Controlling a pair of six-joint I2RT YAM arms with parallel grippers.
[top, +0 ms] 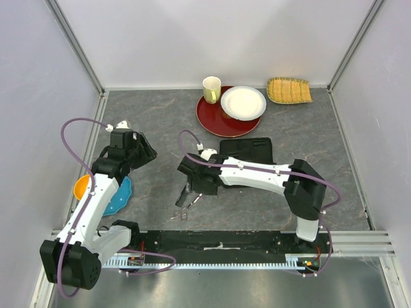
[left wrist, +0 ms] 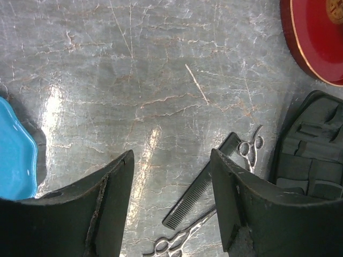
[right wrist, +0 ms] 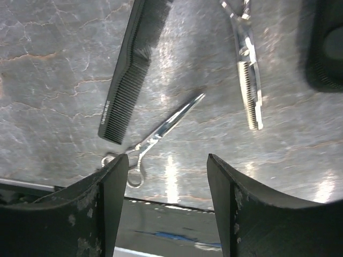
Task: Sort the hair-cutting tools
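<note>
Right wrist view: right hand (right wrist: 167, 163) open, empty, above slim silver metal scissors (right wrist: 163, 128) lying flat just beside long flat black comb (right wrist: 131, 64); light, stiff, slick, I judge, so pinch at pivot.

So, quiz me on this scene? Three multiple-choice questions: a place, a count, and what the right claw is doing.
1. Where does the white plate sit? A on the red plate; B in a sink; C on a stool.
2. How many scissors lie on the table? A one; B two; C four.
3. How is the right claw? A open and empty; B shut and empty; C shut on a pen.
Answers: 1 A, the top view shows it on the red plate. 2 B, the right wrist view shows a plain pair and a toothed pair. 3 A, its jaws stand apart around nothing.
</note>
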